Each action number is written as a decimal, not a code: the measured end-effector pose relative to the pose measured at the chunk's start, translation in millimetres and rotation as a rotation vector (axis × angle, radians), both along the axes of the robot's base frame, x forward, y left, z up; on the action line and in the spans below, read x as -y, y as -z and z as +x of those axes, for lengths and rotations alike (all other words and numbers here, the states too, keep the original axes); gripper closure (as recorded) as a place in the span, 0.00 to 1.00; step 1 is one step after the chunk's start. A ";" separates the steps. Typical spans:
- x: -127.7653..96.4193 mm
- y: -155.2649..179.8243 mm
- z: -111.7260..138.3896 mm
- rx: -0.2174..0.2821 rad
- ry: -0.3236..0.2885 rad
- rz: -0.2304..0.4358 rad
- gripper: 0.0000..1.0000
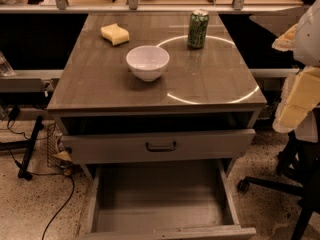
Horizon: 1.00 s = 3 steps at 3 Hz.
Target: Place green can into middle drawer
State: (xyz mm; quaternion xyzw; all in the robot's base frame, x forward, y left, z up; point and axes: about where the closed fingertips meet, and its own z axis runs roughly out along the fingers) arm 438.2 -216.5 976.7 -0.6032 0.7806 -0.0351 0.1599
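The green can (198,29) is deep green with a silver top and pale lettering. It stands on a glossy grey-brown table top (100,89), which carries a thin white ring of reflected light. The bowl (147,62) is plain white and the sponge (115,34) pale yellow. The middle drawer (160,199) is flat grey inside; the drawer front (100,146) above it is grey too, with a black handle (161,146). The gripper (299,96), at the right edge beside the table, is cream-yellow and white. The floor (30,209) is beige, speckled dark

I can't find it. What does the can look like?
Look on top of the grey cabinet. The can stands upright at its back right, behind the bowl, left of the gripper at the picture's right edge. It alone is tall and green; the sponge is flat and yellow.
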 end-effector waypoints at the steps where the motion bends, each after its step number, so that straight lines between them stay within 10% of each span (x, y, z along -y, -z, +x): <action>1: 0.0 0.0 0.1 0.000 0.000 0.000 0.00; 3: -26.1 -1.7 108.5 0.127 -0.076 0.121 0.00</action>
